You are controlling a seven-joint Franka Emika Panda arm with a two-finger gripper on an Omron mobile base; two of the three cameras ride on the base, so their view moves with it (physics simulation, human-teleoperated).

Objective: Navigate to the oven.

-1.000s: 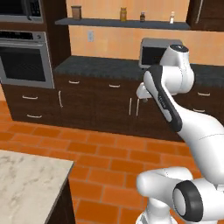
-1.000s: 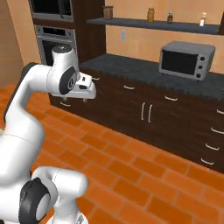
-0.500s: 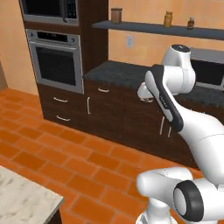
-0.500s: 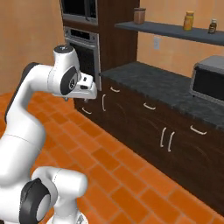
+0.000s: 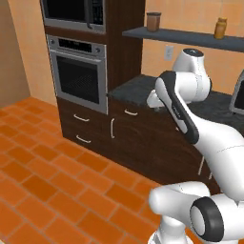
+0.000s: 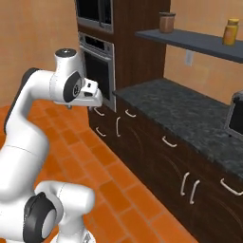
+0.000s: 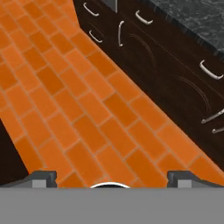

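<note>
Oven [image 5: 78, 77]: built into the tall dark cabinet at the far left of the counter run, below the microwave [image 5: 74, 13]; its bar handle and dark window are seen in the left base view, and it is partly hidden by the arm in the right base view [image 6: 100, 73].
Gripper [image 7: 112, 178]: the tips stand wide apart at the bottom of the hand view, with nothing held between them; orange brick floor [image 7: 65, 109] lies beneath.
Step in hand: the approach is judged unfinished, since the oven sits left of centre and some way off.
Advice: the base is best brought square to the oven door, with room left short of the drawers [image 5: 82, 127].
Risk: the arm is held near the counter [image 6: 190, 118] edge; clearance is to be kept.
</note>
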